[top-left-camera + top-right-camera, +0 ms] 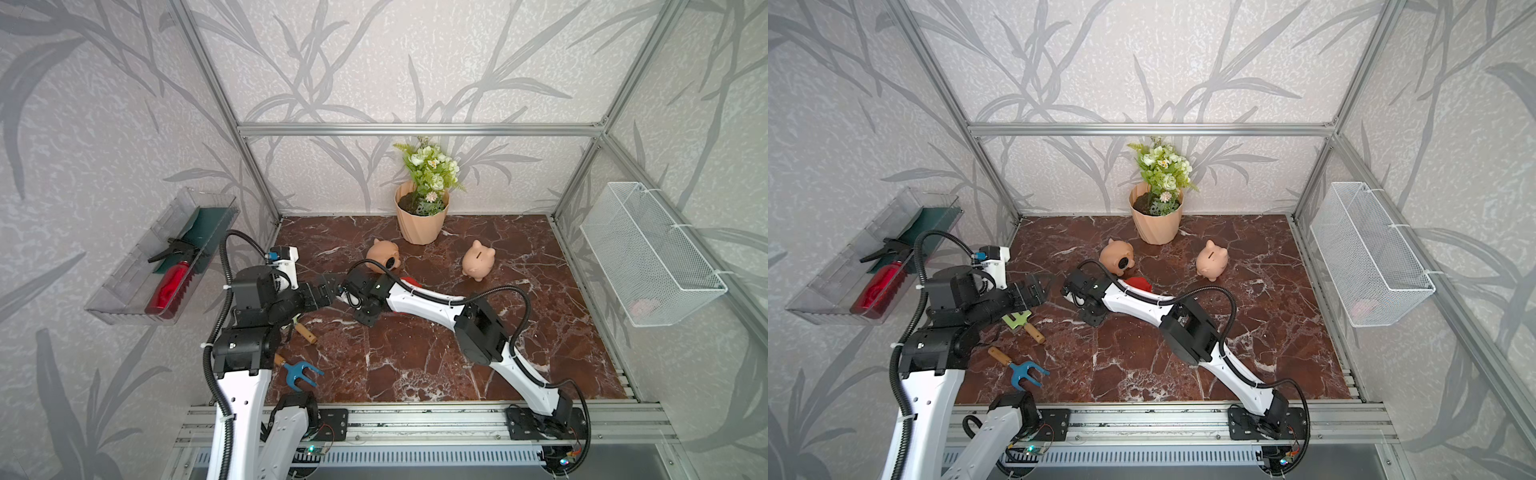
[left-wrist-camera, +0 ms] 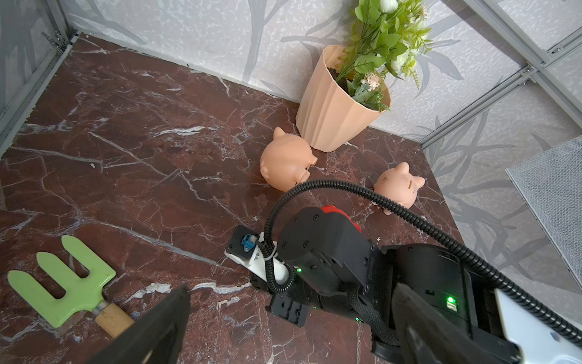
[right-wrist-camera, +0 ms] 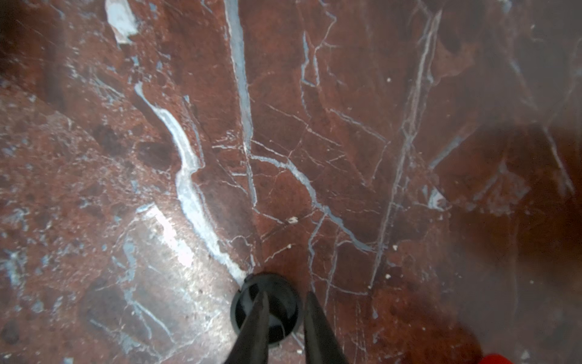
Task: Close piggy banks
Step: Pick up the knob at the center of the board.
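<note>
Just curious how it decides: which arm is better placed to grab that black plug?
Right: the right pincer straddles the rim of the black plug; the left pincer hangs open, empty.

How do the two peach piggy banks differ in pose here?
The tipped piggy bank lies on its side, its dark round belly opening showing; the upright piggy bank stands on its feet, coin slot on top. The tipped one sits close by the flowerpot; the upright one stands farther off. Both are peach-tan and similar in size.
</note>
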`<state>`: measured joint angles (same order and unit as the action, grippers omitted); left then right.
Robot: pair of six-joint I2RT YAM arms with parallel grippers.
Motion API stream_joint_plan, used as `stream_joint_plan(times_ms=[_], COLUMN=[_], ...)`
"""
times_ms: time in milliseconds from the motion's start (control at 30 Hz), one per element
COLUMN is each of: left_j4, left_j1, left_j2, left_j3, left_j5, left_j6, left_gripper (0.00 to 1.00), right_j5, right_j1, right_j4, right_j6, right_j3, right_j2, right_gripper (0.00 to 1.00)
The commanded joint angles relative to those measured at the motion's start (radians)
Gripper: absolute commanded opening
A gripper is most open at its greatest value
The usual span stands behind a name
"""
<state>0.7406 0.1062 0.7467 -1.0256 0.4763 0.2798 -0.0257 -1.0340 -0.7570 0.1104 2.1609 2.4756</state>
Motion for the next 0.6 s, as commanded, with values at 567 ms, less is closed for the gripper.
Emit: stream_joint_plan(times_ms=[567], left_j4=[-0.022], left_j1=[0.005], left_j2=[-0.006], left_j3=[-0.010], left_j5=[0.051], left_j6=[0.024], left_gripper=[0.99], right_j5=[0.036], right_j1=[0.005], right_j4=[-0.052], right_j6=[0.011], right_j3=[0.020], right_j2=[0.036], right_gripper=[0.22])
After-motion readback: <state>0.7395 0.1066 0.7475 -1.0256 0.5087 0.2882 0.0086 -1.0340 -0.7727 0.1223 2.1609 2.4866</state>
